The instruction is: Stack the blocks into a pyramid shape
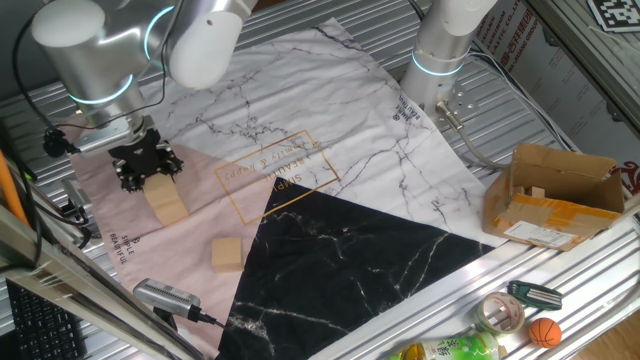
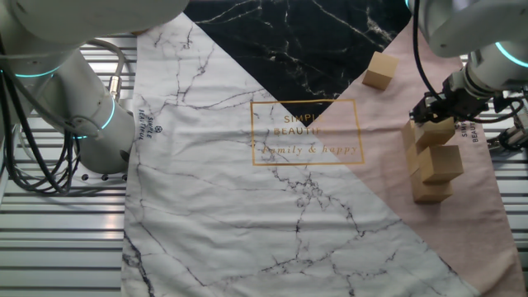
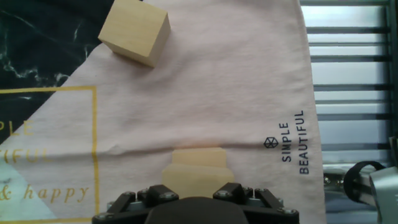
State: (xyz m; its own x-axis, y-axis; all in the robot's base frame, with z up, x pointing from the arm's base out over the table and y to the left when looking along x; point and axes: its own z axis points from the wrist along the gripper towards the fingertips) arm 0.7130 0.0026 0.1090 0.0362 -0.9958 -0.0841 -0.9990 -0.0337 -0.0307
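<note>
Hand [image 1: 148, 170] sits clamped on the top block [image 2: 435, 132] of the stack [image 2: 431, 165]; cardboard box [image 1: 555, 195] holds one block [image 1: 537, 192].

Open cloth [image 1: 330, 120] surrounds the block stack [image 2: 431, 161]; a lone block [image 1: 227, 254] lies nearby.

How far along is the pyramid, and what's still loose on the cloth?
Partly built. A pile of blocks already stands on the pink part of the cloth, stacked more than one level high; the exact count is hard to read. The gripper is right at the top of that pile, apparently on the top block. One loose block lies apart on the cloth and remains to be added.
</note>
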